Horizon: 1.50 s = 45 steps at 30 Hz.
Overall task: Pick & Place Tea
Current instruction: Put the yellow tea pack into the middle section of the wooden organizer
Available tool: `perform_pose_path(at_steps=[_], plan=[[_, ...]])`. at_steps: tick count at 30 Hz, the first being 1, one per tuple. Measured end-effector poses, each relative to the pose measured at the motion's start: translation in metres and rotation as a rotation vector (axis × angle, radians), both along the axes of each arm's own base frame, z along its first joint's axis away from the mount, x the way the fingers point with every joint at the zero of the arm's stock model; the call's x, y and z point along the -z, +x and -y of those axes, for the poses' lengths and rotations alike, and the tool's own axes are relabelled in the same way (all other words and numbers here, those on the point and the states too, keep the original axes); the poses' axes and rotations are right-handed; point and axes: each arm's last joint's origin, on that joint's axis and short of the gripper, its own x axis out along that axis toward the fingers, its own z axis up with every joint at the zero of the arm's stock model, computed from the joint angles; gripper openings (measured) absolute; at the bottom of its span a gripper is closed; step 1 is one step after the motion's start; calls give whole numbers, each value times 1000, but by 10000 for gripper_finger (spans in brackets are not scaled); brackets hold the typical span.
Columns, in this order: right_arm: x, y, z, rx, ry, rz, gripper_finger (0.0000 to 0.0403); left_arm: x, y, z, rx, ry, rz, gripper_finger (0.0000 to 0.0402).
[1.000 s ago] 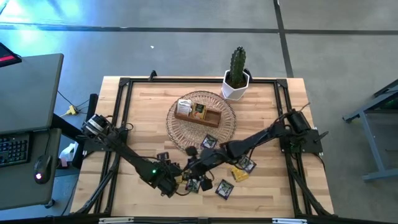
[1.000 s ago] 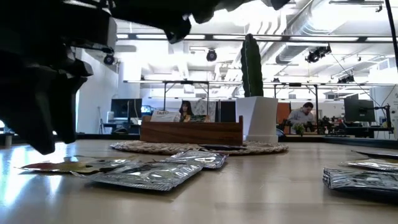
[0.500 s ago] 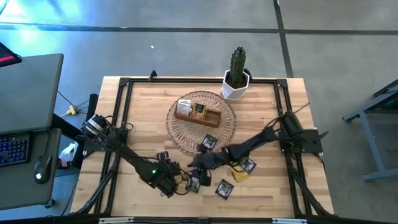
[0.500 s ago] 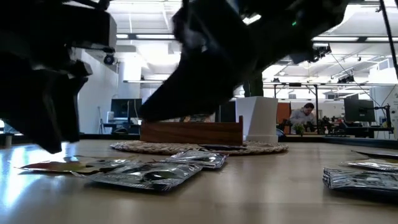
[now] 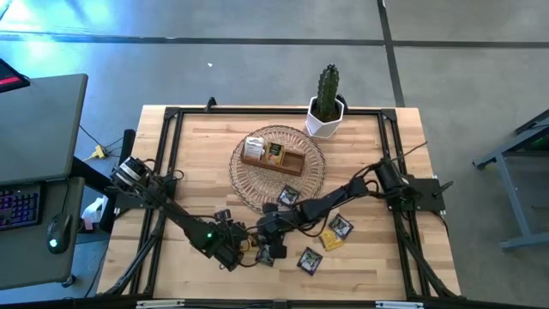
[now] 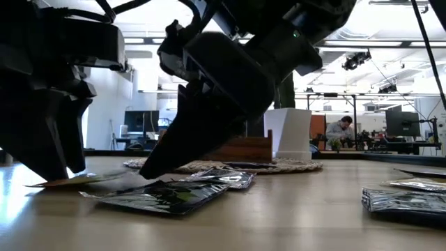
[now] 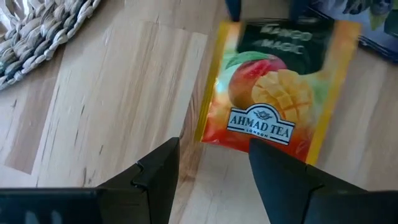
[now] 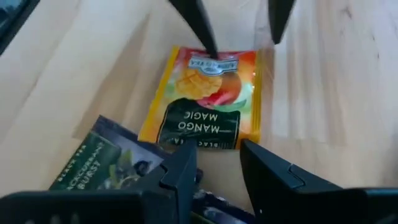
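Several small tea packets lie flat on the near half of the table (image 5: 197,154). An orange mango packet (image 7: 273,93) (image 8: 205,99) lies between my two grippers, which face each other low over it. My left gripper (image 7: 211,146) (image 5: 236,251) is open at the packet's orange end. My right gripper (image 8: 217,155) (image 5: 268,236) is open, its fingers on either side of the packet's dark end without clear touch. A dark blackcurrant packet (image 8: 99,162) lies beside the mango packet. More packets (image 5: 309,260) (image 5: 340,226) lie to the right. My left gripper comes slanting down from the table's left. One fingertip (image 8: 210,53) meets the edge of the mango packet's orange end (image 8: 214,62). In the low view that packet's edge (image 6: 70,180) stands slightly off the wood. Whether the second finger touches it, I cannot tell.
A round wicker basket (image 5: 249,184) sits mid-table with a brown wooden box (image 5: 273,156) holding packets. A potted cactus (image 5: 326,103) stands at the far edge. A black frame (image 5: 167,154) runs around the table. Bare wood lies toward the far left and far right.
My right gripper has come down from above toward the packets and now stands low, facing my left gripper. My left gripper has sunk a little. The orange packet's edge by the left gripper has risen slightly off the table.
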Motion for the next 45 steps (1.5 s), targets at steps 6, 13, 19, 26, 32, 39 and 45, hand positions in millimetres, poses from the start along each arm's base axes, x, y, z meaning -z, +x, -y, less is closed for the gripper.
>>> perform_pose_path(at_steps=[6, 13, 19, 26, 32, 39, 45], plan=[[3, 0, 1, 10, -91, 11, 122, 0, 3, 2, -1, -18, 38, 194], [2, -1, -6, -108, -295, 88, 124, 0, 5, 3, -2, -26, 51, 195], [1, 0, -7, -125, -241, 92, 168, 0, 5, 3, -2, -28, 54, 195], [-1, 0, -10, -135, -375, 140, 214, 0, 5, 3, -2, -30, 52, 195], [-3, 1, -13, -181, -355, 169, 215, 1, 5, 3, -1, -30, 52, 195], [-3, -1, -21, -266, -399, 194, 186, 0, 5, 3, -10, -34, 53, 195], [-3, -3, -25, -286, -531, 210, 108, 1, 5, 3, -11, -33, 50, 195]])
